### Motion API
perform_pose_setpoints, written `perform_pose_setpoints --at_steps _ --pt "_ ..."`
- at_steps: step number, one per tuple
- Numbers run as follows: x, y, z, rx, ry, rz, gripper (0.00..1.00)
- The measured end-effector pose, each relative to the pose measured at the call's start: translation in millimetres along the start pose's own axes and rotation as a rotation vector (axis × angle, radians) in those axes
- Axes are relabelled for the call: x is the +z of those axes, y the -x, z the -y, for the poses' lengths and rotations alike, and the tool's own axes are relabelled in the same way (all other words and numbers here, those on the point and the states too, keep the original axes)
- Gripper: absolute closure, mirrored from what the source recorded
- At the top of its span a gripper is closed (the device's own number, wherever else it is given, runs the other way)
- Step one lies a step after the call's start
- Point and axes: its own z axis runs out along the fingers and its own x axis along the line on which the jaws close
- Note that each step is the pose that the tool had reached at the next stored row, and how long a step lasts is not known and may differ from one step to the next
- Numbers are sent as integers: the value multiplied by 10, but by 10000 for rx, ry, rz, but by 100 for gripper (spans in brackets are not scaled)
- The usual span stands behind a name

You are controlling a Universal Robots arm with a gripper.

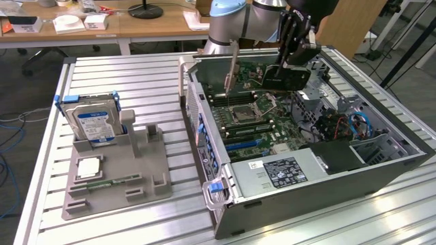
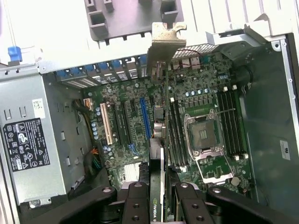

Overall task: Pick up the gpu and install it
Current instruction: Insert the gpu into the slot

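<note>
My gripper (image 1: 294,62) is shut on the gpu (image 1: 272,76) and holds it on edge above the open computer case (image 1: 299,194). The card is dark, with a silvery end bracket (image 1: 231,71) hanging toward the case's rear wall. In the wrist view the gpu (image 2: 166,44) runs edge-on from its bracket back to my gripper (image 2: 161,205), with black fingers (image 2: 137,205) on both sides. It hovers over the motherboard (image 2: 205,93), between the CPU socket (image 2: 202,135) and the expansion slots (image 2: 145,116). The card is above the board, not seated in a slot.
A grey fixture tray (image 1: 116,178) in the exterior view's left carries a hard drive (image 1: 95,122) standing upright and a small green memory stick (image 1: 109,182). Inside the case sit a power supply (image 1: 279,171) and drive cages (image 1: 371,148). Desks stand behind the table.
</note>
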Motion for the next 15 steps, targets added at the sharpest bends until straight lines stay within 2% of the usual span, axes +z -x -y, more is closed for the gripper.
perform_pose_setpoints --at_steps 15 --pt "0 0 0 -820 21 -35 74"
